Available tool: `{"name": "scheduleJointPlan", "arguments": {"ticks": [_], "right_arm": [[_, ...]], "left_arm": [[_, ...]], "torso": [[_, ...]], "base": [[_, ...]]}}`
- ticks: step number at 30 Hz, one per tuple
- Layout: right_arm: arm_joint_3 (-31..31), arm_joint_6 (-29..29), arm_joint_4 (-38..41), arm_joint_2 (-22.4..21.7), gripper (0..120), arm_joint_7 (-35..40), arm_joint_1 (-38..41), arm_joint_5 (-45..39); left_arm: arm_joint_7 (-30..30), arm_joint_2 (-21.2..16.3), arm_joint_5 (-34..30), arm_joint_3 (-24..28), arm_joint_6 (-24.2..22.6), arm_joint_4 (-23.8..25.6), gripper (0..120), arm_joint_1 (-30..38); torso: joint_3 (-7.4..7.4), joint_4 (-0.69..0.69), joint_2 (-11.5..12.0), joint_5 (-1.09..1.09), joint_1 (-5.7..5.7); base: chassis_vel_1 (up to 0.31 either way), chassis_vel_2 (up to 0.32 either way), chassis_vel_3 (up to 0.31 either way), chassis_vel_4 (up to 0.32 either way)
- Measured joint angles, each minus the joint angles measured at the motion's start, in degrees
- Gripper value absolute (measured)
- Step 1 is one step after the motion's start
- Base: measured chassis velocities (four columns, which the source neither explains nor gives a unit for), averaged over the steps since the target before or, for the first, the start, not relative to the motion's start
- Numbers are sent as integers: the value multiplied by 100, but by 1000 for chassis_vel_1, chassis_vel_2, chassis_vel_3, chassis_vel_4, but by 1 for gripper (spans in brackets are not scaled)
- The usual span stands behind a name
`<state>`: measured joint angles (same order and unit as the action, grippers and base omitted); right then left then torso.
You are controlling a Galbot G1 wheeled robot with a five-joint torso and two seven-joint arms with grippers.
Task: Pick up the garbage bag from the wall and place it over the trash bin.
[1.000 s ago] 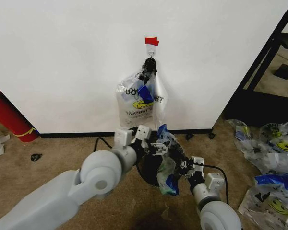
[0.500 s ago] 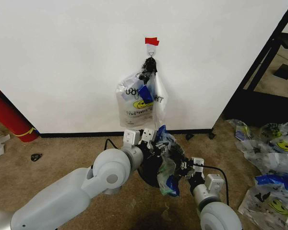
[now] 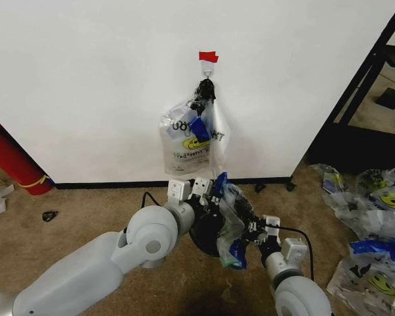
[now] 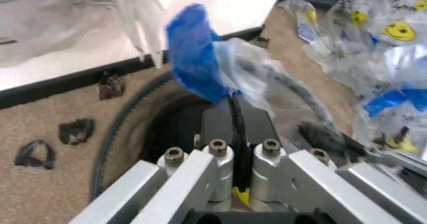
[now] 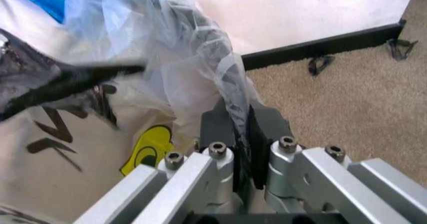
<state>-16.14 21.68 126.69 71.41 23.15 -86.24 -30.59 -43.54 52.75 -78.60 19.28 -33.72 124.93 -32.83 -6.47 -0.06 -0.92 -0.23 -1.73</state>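
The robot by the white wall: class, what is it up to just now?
Both grippers are shut on the garbage bag, a thin see-through bag with blue patches. The left gripper pinches one edge and the right gripper another, holding the bag above the trash bin, which stands on the carpet below the wall. The bag is not yet spread over the rim. A bunch of like bags hangs from the wall hook.

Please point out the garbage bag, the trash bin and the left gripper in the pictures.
garbage bag (image 3: 231, 227): head view, clear middle fold.
trash bin (image 3: 206, 232): head view, dark inside below rim.
left gripper (image 4: 237, 108): left wrist view, jaws shut on bag's edge.
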Motion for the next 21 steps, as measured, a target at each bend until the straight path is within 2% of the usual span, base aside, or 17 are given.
{"name": "scheduleJointPlan", "arguments": {"ticks": [12,21], "right_arm": [[-132,-163,184,-56,1,-257,-168,-211],[-49,-384,-63,-133,1,-631,-325,36]], "left_arm": [[254,-212,313,-257,61,-470,0,-74],[432,-419,385,-595,118,-499,0,-216]], "torso": [[0,0,0,-1,0],[0,-1,0,-1,0]], "base": [[0,0,0,0],[0,0,0,0]]}}
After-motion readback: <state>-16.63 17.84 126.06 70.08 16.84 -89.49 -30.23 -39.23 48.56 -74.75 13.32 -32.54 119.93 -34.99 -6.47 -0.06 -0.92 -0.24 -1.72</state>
